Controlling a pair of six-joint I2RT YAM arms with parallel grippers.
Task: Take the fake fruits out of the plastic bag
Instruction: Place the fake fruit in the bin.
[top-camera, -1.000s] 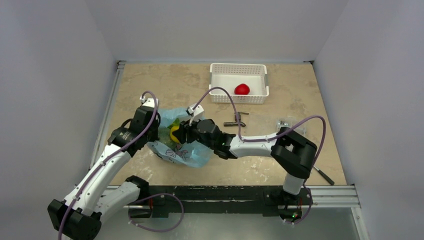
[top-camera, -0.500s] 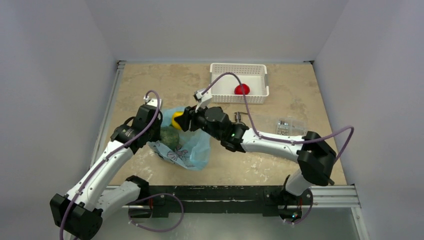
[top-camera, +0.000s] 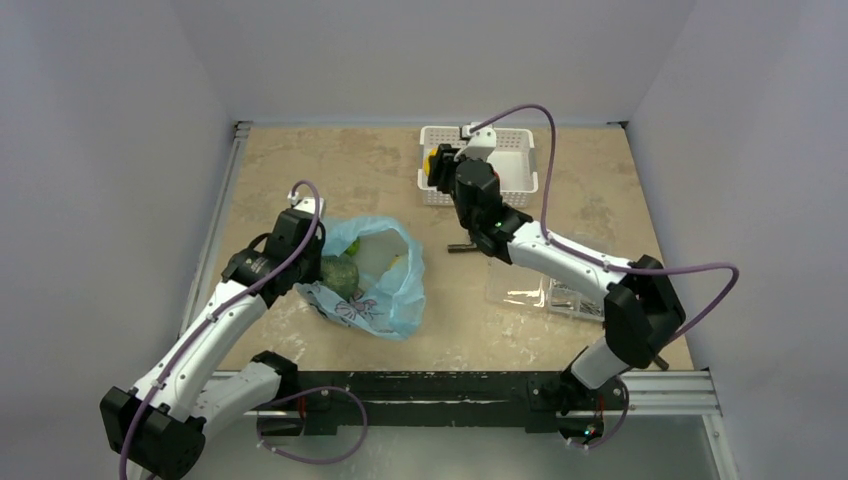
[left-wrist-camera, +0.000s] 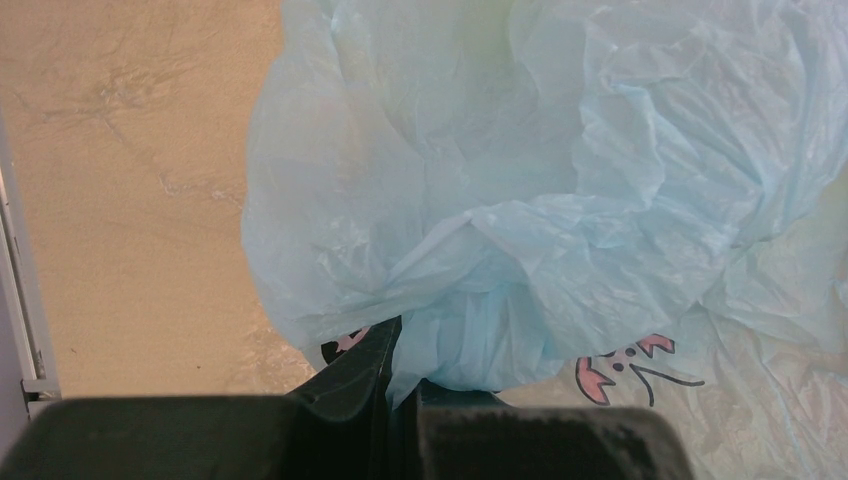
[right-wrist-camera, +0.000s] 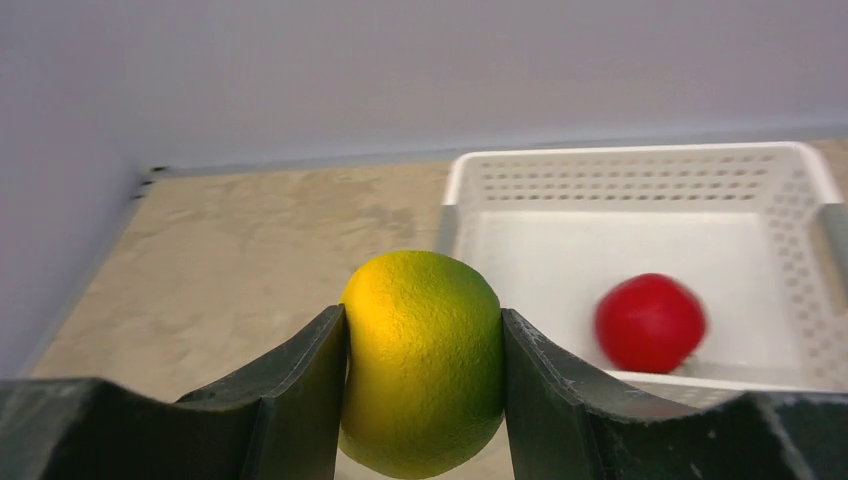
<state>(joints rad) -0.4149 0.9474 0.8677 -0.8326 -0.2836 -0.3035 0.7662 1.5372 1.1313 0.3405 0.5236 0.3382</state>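
Note:
The light-blue plastic bag (top-camera: 385, 285) lies open left of centre, with a dull-green bumpy ball (top-camera: 338, 273) and a bit of yellow-green fruit (top-camera: 397, 259) showing in its mouth. My left gripper (top-camera: 308, 258) is shut on the bag's left edge; the left wrist view shows blue film (left-wrist-camera: 520, 210) pinched between the jaws (left-wrist-camera: 405, 385). My right gripper (top-camera: 436, 165) is shut on a yellow-green lemon (right-wrist-camera: 423, 360), held over the white basket's (top-camera: 520, 196) left end. A red apple (right-wrist-camera: 650, 322) lies in the basket.
A small dark metal tap part (top-camera: 462, 246) lies near the table's middle. A clear plastic case of small metal parts (top-camera: 545, 292) lies at the right under my right arm. A dark pen-like object (top-camera: 658, 362) sits at the front right edge.
My right gripper has lifted the lemon out of the bag and carried it back and right to the basket's left end. The clear case has stayed put. My left gripper has stayed put.

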